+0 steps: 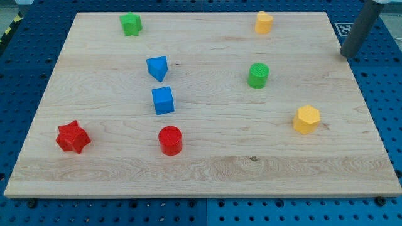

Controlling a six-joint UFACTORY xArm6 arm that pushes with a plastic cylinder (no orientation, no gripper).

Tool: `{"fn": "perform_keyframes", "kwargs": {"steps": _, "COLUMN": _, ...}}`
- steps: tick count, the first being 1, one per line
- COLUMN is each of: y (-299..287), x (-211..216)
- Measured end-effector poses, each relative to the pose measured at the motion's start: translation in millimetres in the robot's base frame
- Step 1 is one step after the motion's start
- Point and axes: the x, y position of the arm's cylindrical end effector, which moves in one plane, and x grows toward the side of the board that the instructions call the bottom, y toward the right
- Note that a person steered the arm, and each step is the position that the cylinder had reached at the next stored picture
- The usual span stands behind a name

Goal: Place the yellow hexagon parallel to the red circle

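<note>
Yellow hexagon block (307,119) sits on the wooden board (207,166) toward the view's right, well apart from the red circle block (170,140), which lies far to its left and slightly lower. My tip (345,55) is above and right of the hexagon, just off the board's edge, touching no block. Green cylinder block (258,75) is up-left of the hexagon.

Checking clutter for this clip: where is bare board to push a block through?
Bare: between red circle and yellow hexagon, and along the view's bottom edge. Crowded: blue blocks at centre-left. My tip sits off-board, the view's upper right.
</note>
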Motion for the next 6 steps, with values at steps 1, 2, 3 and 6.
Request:
{"fn": "perform_keyframes", "kwargs": {"steps": 1, "y": -7.8, "x": 7.9}}
{"fn": "perform_keyframes", "kwargs": {"steps": 2, "y": -21.5, "x": 43.3}}
{"fn": "perform_keyframes", "kwargs": {"steps": 3, "y": -32.6, "x": 57.3}}
{"fn": "perform_keyframes", "kwargs": {"steps": 6, "y": -112.6, "x": 83.8}}
